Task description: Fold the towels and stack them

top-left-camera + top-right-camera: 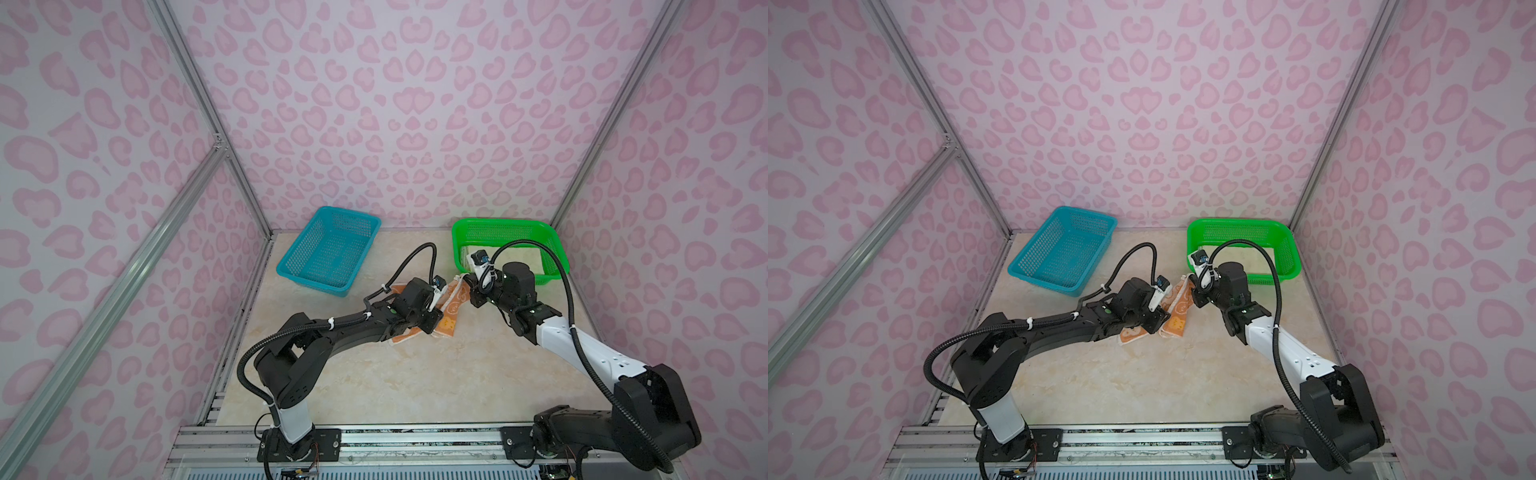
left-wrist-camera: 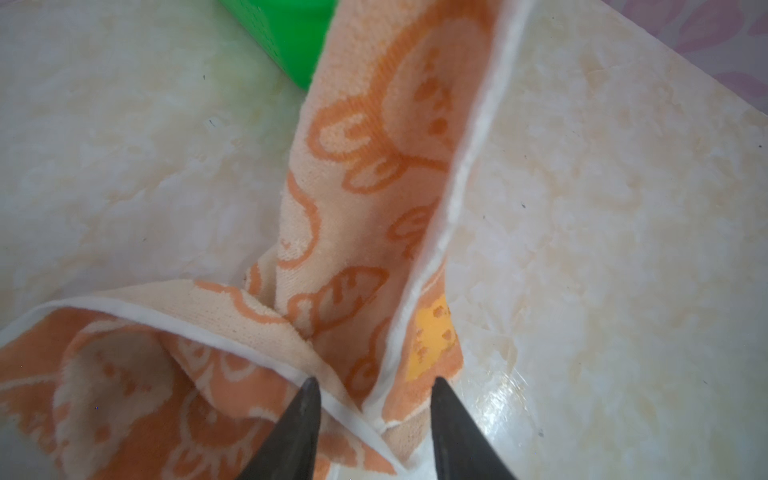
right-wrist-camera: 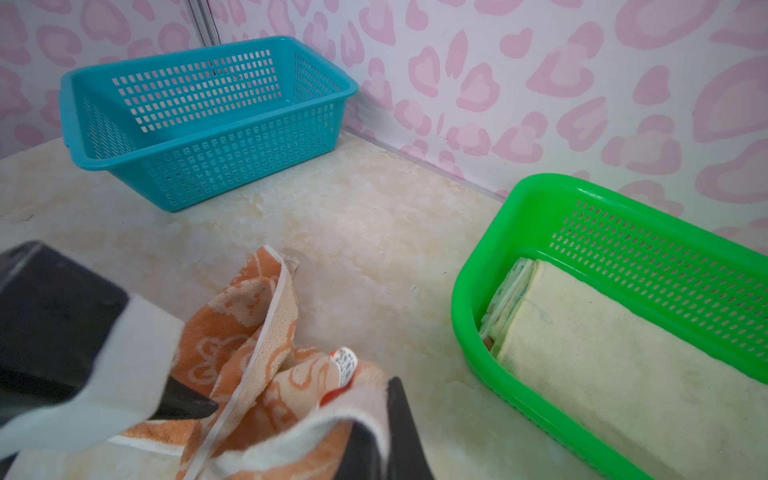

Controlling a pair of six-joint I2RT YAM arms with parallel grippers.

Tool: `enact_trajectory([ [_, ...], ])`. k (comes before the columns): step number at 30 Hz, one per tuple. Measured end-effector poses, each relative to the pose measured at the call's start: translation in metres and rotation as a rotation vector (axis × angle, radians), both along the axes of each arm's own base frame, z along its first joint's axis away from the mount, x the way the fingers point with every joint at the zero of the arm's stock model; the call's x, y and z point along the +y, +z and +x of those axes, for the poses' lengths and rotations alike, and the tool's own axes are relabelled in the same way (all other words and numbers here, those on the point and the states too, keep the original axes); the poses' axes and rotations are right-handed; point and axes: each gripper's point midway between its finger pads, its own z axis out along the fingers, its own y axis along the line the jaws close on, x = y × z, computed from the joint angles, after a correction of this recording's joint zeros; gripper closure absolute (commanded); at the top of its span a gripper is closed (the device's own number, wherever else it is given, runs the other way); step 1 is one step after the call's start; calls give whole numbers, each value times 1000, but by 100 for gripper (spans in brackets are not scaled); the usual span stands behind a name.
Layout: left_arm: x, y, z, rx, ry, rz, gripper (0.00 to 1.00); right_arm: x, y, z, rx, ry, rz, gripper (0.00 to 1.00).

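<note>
- The peach towel (image 1: 455, 305) with rabbit faces lies bunched in the middle of the table (image 1: 395, 374), between the two claws.
- The right claw (image 1: 471, 293) is closed on the towel's far end and holds it up off the table.
- The left claw (image 2: 376, 399) has its fingers apart, with the towel's white edge between them. I cannot tell if it pinches.
- The green basket (image 3: 540, 183), far right, holds folded towels (image 3: 623, 365), a cream one on top.
- The blue basket (image 3: 208, 45) sits far left.
</note>
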Motion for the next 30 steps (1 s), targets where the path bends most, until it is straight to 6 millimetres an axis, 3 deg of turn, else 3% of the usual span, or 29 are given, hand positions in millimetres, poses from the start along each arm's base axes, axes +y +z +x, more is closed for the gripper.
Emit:
enact_trajectory([
  [7,-8,-29,-4,64,-34,25,55,1,0,0,0,6,3,100],
  [16,-12,-38,-21,124,-72,10,63,1,3,5,-4,0,4,100],
  [21,-15,-41,-27,145,-78,-1,82,1,6,6,-5,-3,11,100],
  [23,-14,-45,-30,158,-72,1,97,1,6,6,-6,-3,11,100],
  [30,-13,-40,-25,151,-36,11,97,0,9,7,-7,-15,19,100],
])
